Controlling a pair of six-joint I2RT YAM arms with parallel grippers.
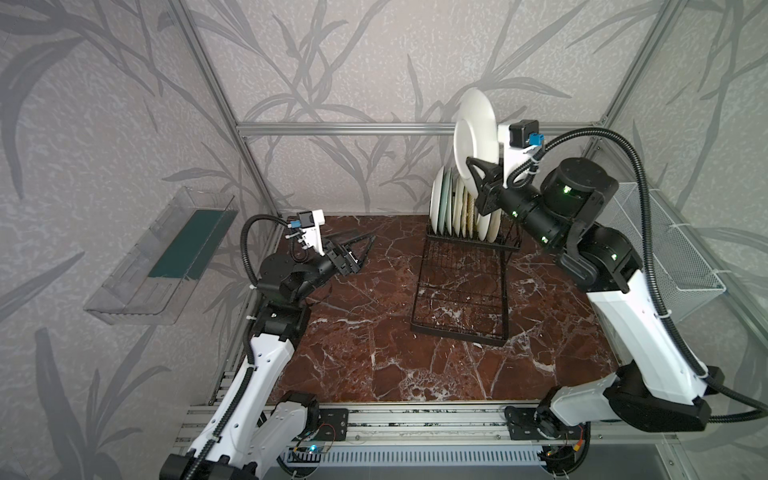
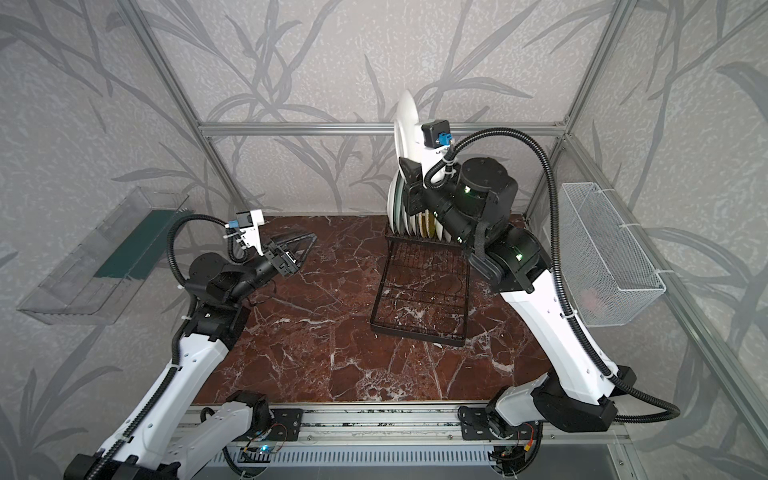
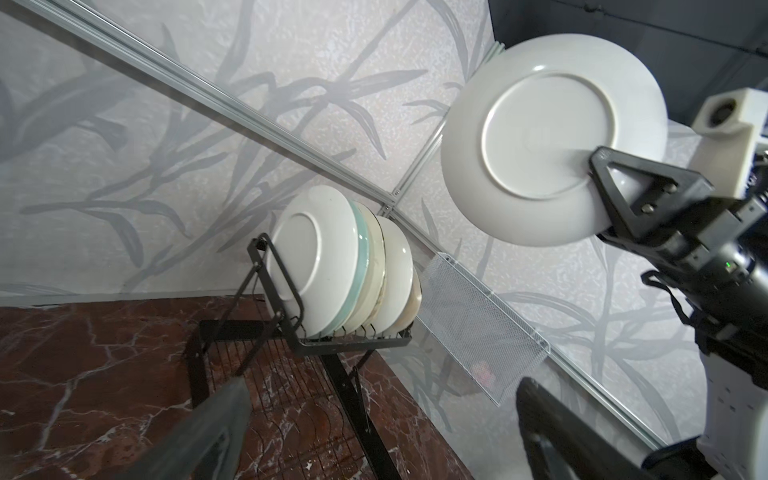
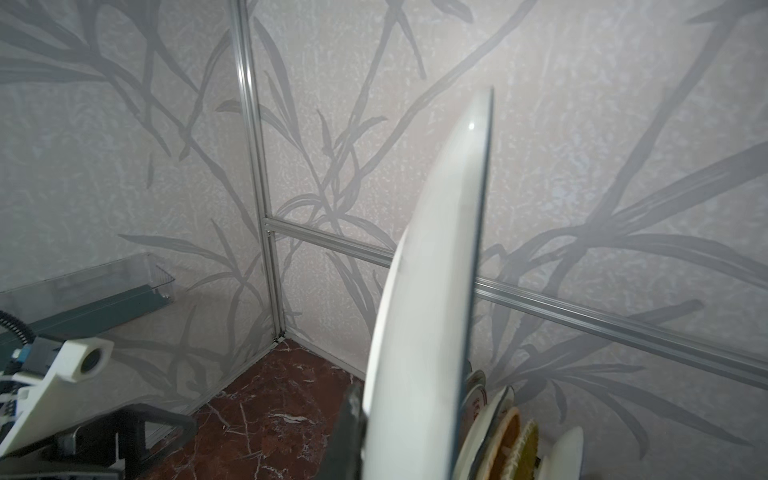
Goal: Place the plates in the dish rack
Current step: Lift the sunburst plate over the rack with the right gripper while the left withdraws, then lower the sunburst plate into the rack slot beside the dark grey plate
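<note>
Your right gripper (image 1: 477, 172) is clamped on the bottom edge of a white plate (image 1: 473, 124). It holds the plate up on its edge, high in the upper right of a top view, just above the other plates (image 1: 446, 208). Those plates stand in a row in the raised back part of the dish rack (image 1: 457, 337) on the desk (image 1: 365, 332). Your left gripper (image 1: 353, 245) is wide apart and holds nothing, high over the desk at the middle left

Leaf-patterned walls (image 1: 374, 62), seemingly marble tabletop (image 1: 353, 332).
</note>
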